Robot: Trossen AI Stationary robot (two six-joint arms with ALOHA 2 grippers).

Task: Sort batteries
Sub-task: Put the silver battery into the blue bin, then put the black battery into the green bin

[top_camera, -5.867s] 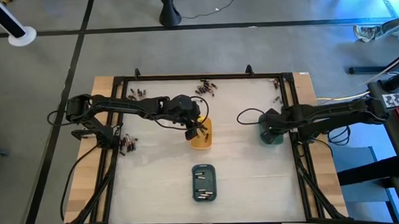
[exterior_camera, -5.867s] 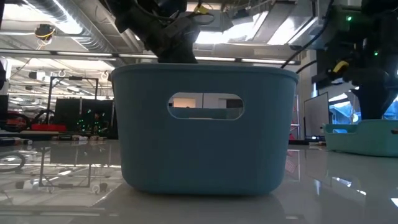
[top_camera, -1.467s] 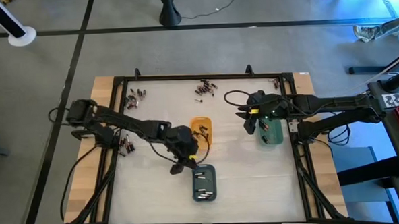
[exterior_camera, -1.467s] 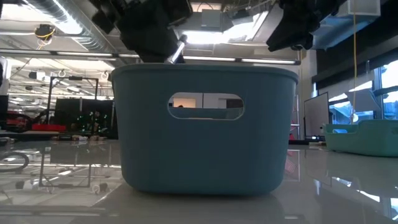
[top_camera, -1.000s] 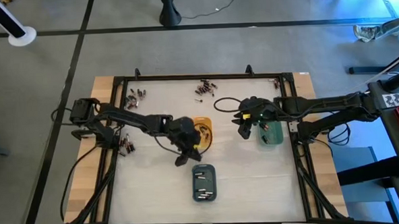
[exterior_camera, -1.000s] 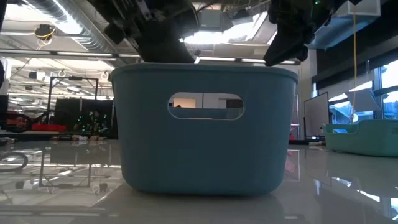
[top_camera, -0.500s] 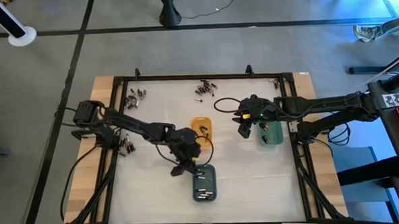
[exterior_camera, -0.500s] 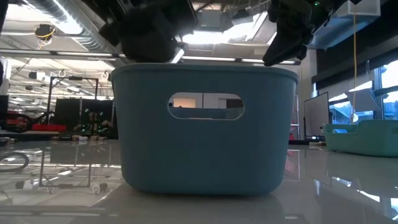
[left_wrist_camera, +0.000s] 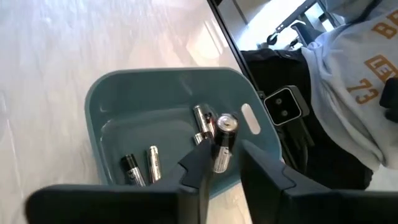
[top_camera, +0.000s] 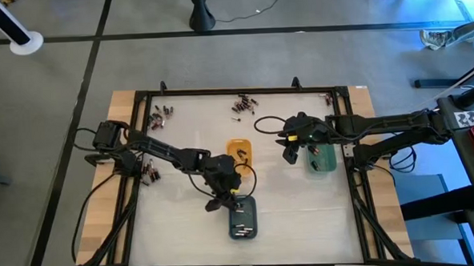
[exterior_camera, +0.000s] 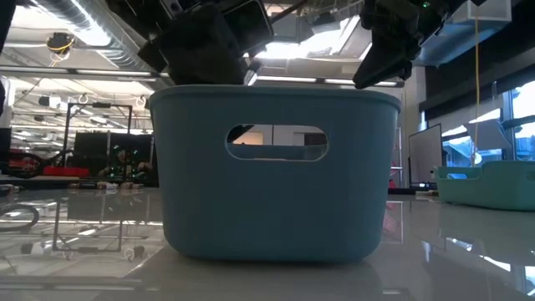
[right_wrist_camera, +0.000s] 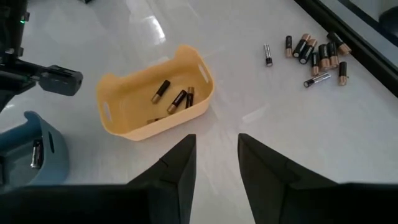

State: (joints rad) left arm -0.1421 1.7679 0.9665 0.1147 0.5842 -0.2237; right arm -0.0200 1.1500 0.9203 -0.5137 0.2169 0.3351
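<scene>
My left gripper (top_camera: 225, 201) hangs over the far end of the slate-blue tray (top_camera: 242, 217) and is shut on a silvery battery (left_wrist_camera: 222, 142). A few batteries (left_wrist_camera: 142, 168) lie on that tray's floor. My right gripper (top_camera: 290, 152) hovers open between the orange tray (top_camera: 239, 154) and the green tray (top_camera: 323, 158), touching nothing. In the right wrist view the orange tray (right_wrist_camera: 155, 102) holds several dark batteries (right_wrist_camera: 177, 99). Loose batteries lie on the table in heaps (top_camera: 244, 105) (top_camera: 162, 114) (top_camera: 149, 170). My left gripper pinches the silvery battery between its two fingertips (left_wrist_camera: 198, 158), on the lower half (left_wrist_camera: 219, 160) of its body. The fingers point down from above. The battery stands roughly upright, its cap end (left_wrist_camera: 226, 122) beyond the fingertips, lifted clear above the blue tray (left_wrist_camera: 168, 130).
A black frame (top_camera: 235, 91) borders the white table. More batteries (top_camera: 328, 99) lie by its far right corner. In the low view the blue tray (exterior_camera: 276, 167) fills the middle and the green tray (exterior_camera: 493, 184) stands at right. A person in a grey sweatshirt (left_wrist_camera: 354, 74) stands beyond the near edge.
My left gripper has moved from the far end of the orange tray toward the table's near edge and now hangs over the far end of the blue tray.
</scene>
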